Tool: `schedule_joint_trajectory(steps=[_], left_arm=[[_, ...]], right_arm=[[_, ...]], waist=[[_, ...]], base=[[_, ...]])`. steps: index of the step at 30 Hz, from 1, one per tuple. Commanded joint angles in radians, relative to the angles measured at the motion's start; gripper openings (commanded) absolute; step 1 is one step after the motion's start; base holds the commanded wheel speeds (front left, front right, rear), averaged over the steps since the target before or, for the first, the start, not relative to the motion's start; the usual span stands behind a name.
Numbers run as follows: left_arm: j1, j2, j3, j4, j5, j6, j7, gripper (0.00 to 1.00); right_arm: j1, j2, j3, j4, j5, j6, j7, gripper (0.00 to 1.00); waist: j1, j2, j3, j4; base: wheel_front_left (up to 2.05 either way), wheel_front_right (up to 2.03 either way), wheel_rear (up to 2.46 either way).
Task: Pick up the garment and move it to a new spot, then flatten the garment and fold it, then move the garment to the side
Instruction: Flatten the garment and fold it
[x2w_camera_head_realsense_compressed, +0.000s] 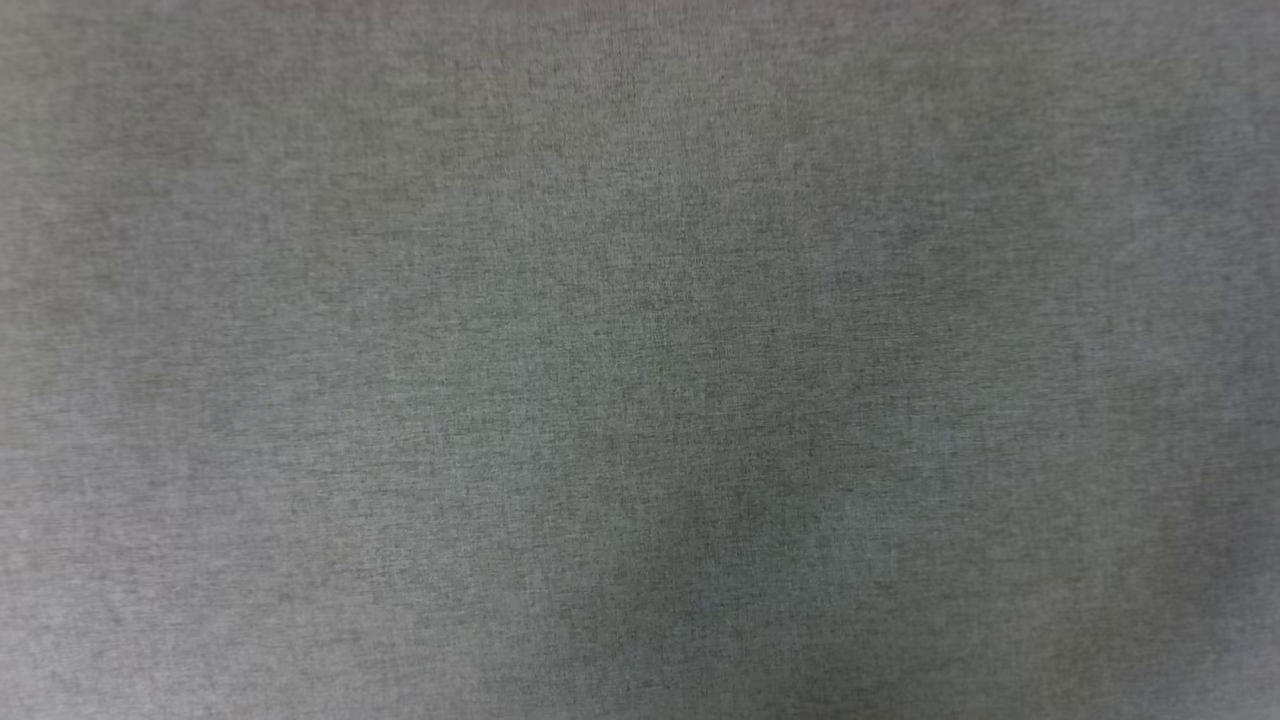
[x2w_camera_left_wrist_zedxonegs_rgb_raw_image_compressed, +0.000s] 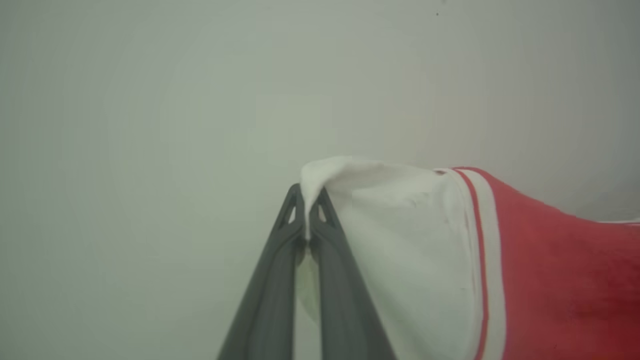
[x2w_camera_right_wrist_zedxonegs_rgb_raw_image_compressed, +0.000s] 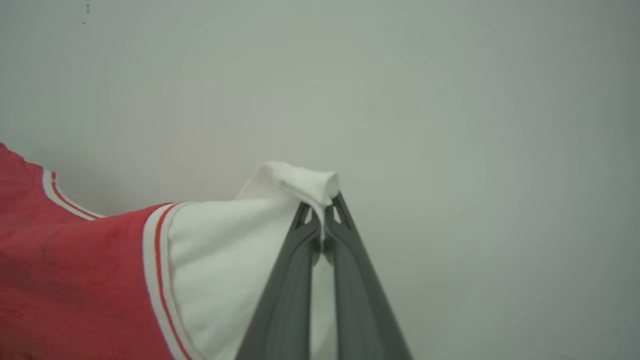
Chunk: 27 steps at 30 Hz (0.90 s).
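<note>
Both arms are hanging onto the garment (x2w_camera_left_wrist_zedxonegs_rgb_raw_image_compressed: 550, 280) by its sleeves right now. The left tool (x2w_camera_left_wrist_zedxonegs_rgb_raw_image_compressed: 306, 202) is pinched tight together on a bit of the white left-side sleeve (x2w_camera_left_wrist_zedxonegs_rgb_raw_image_compressed: 400, 240), and a small fold of cloth is poking up past the tips of its dark fingers (x2w_camera_left_wrist_zedxonegs_rgb_raw_image_compressed: 270, 290). In the left wrist view the sleeve is fanning out to the right of the tool. Next comes the red-and-white striped trim (x2w_camera_left_wrist_zedxonegs_rgb_raw_image_compressed: 482, 260), and then the red body, which is running off the edge of the picture.

The other side is looking like a mirror of that. The right tool (x2w_camera_right_wrist_zedxonegs_rgb_raw_image_compressed: 325, 207) is clamped on the right-side sleeve (x2w_camera_right_wrist_zedxonegs_rgb_raw_image_compressed: 225, 260), with a rolled lump of white cloth sitting right at its fingertips. The sleeve trim (x2w_camera_right_wrist_zedxonegs_rgb_raw_image_compressed: 157, 260) and the red body are trailing away to the left in the right wrist view. Another striped edge (x2w_camera_right_wrist_zedxonegs_rgb_raw_image_compressed: 62, 197) is showing farther along the red.

Behind the garment in both wrist views a plain pale background (x2w_camera_left_wrist_zedxonegs_rgb_raw_image_compressed: 150, 125) is sitting out of focus. I can't tell whether it's a wall or the surface, so I can't say if the shirt is touching anything underneath.

The head view is looking at a blurry grey woven-looking surface (x2w_camera_head_realsense_compressed: 640, 300), which is going a bit darker toward the lower middle.
</note>
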Motion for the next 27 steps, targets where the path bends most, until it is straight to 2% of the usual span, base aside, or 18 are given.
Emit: schedule_joint_trajectory(steps=[1, 8, 16, 22, 27], left_arm=[[0.014, -0.01, 0.002, 0.016, -0.01, -0.005, -0.014, 0.0], [0.111, -0.052, 0.007, 0.098, -0.061, -0.038, -0.063, 0.0], [0.348, -0.086, 0.02, 0.15, -0.134, -0.082, -0.142, 0.0], [0.601, -0.104, 0.028, 0.094, -0.179, -0.096, -0.19, 0.0], [0.862, -0.115, 0.064, -0.016, -0.214, -0.071, -0.214, 0.0]], right_arm=[[0.006, 0.017, 0.014, 0.018, 0.008, -0.001, -0.012, 0.0], [0.089, 0.057, 0.087, 0.101, 0.073, -0.001, -0.035, 0.0], [0.323, 0.034, 0.203, 0.108, 0.2, -0.001, -0.06, 0.0], [0.583, -0.001, 0.25, 0.046, 0.29, -0.001, -0.095, 0.0], [0.821, -0.022, 0.262, -0.034, 0.339, -0.001, -0.115, 0.0]], waist=[[-0.0002, 0.0, 0.023, -0.001], [-0.0002, 0.0, 0.026, 0.011], [-0.0002, 0.0, -0.062, 0.025], [-0.0002, 0.0, -0.156, 0.027], [-0.0002, 0.0, -0.237, 0.022]], base=[[0.0, 0.0, 0.0], [0.0, 0.0, 0.0], [0.0, 0.0, 0.0], [0.0, 0.0, 0.0], [0.0, 0.0, 0.0]])
